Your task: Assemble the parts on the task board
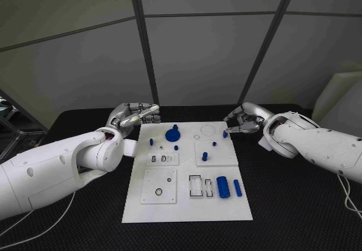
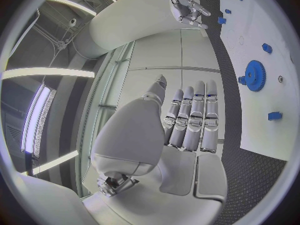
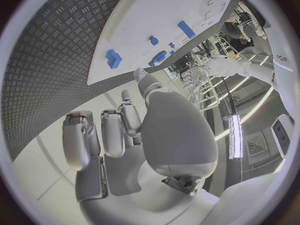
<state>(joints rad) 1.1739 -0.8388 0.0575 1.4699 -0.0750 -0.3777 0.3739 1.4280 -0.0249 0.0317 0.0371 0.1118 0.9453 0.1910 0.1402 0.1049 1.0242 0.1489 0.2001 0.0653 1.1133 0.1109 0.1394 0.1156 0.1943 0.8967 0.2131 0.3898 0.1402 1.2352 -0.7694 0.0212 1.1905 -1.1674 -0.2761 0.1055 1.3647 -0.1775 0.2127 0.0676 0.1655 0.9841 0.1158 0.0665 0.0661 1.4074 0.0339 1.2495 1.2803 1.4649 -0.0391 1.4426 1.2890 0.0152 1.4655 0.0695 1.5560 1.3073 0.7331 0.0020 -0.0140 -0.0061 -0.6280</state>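
The white task board [image 1: 189, 206] lies in the middle of the black table. A blue gear [image 1: 173, 135] stands near its far edge, with small blue pegs [image 1: 204, 156] around it. A thick blue cylinder [image 1: 223, 186] and a thinner one [image 1: 237, 187] lie on its near right part. My left hand [image 1: 136, 115] hovers off the board's far left corner, fingers straight and side by side [image 2: 194, 117], holding nothing. My right hand [image 1: 242, 119] hovers by the far right corner, above a blue peg [image 1: 225, 134], fingers loosely bent [image 3: 112, 132] and empty. The gear [image 2: 255, 75] also shows in the left wrist view.
Raised white plates with slots and holes [image 1: 160, 185] sit on the board's left and middle. Black textured table [image 1: 302, 209] stretches on both sides of the board. Grey wall panels [image 1: 203, 52] stand behind the table.
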